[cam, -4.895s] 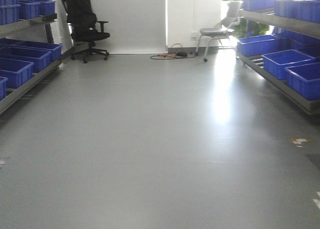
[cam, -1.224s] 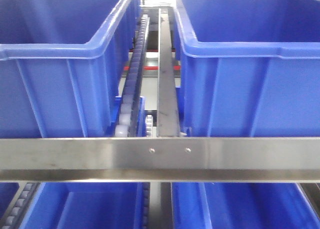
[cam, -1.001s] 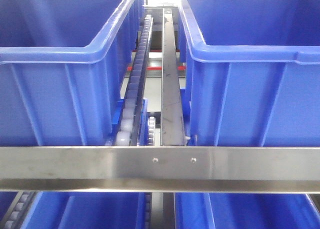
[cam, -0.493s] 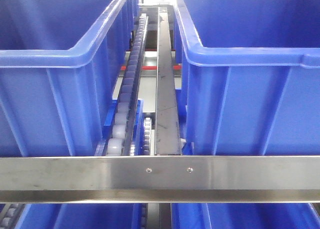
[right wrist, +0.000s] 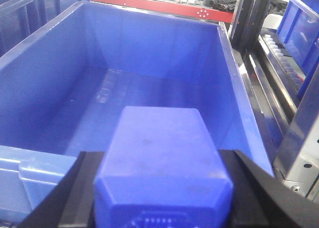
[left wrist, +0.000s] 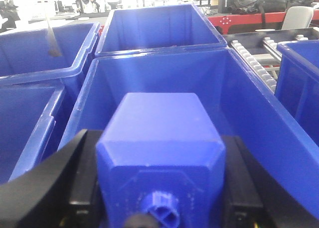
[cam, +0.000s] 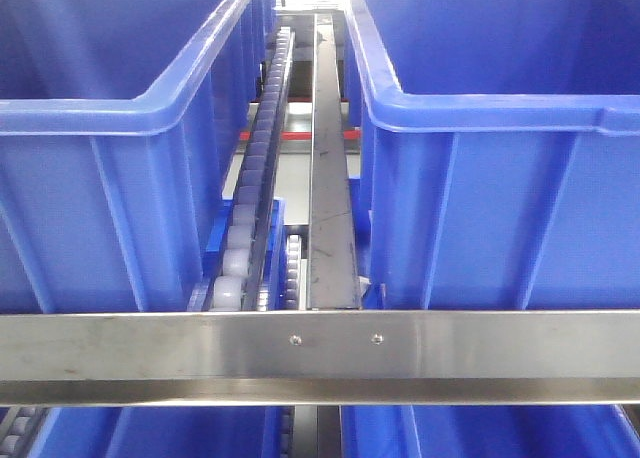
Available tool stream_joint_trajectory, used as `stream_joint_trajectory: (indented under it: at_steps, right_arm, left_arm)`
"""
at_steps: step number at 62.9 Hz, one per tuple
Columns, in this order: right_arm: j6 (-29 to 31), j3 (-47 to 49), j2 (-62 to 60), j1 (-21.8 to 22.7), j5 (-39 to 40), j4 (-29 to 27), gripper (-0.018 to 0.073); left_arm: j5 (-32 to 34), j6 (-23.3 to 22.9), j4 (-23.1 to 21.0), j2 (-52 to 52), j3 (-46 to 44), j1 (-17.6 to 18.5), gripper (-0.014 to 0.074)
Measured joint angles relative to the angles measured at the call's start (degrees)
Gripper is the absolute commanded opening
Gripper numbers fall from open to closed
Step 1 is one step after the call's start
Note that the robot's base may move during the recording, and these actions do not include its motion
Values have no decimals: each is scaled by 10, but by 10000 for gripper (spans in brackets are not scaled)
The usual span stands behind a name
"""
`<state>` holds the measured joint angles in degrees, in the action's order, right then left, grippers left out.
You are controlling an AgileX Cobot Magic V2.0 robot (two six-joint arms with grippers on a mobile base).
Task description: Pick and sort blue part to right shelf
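Note:
In the left wrist view my left gripper [left wrist: 159, 158] is shut on a solid-blue bottle-shaped part [left wrist: 159, 133]. Its sloped shoulders and small cap [left wrist: 160, 210] point toward the camera, and black fingers [left wrist: 75, 163] press both its sides. It hangs over an open blue bin [left wrist: 164, 73]. In the right wrist view my right gripper [right wrist: 162, 175] is shut on a second blue part [right wrist: 162, 148] of like shape, its cap out of view. It hangs above the near rim of a large blue bin [right wrist: 149, 88]. Neither gripper shows in the front view.
The front view faces a shelf at close range: a steel front rail [cam: 320, 353], a roller track [cam: 255, 178] and a steel divider [cam: 330, 178] between two blue bins [cam: 110, 178] [cam: 500, 178]. More bins sit on the level below. Other bins [left wrist: 30, 63] flank the left one.
The view went from an open aisle to close against the shelf. Over the last second the bins and the rail have hardly moved in frame.

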<state>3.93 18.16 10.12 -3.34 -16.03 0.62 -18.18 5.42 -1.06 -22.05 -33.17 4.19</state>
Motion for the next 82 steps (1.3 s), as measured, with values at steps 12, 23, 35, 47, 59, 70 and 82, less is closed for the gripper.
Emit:
stream_joint_trajectory:
  at_steps: [12,23,35,47,59,70,82]
  right_arm:
    - [0,0,0,0,5,0,398]
    - [0,0,0,0,8,0,398]
    - [0,6,8,0,7,-22,398]
    - [0,69,107,0,-14,-59,398]
    - [0,123,238,0,-14,-62,398]
    - [1,169,348,0,9,-62,398]
    - [2,211,452,-22,47,-62,398]
  left_arm:
    - [0,0,0,0,0,0,207]
    - [0,0,0,0,0,0,207]
    - [2,0,-3,0,0,0,207]
    - [18,0,-42,-44,0,0,207]
    - [24,0,-46,-130,0,15,208]
    - [68,0,-46,-216,0,56,211]
    - [145,0,-47,-291,0,77,211]
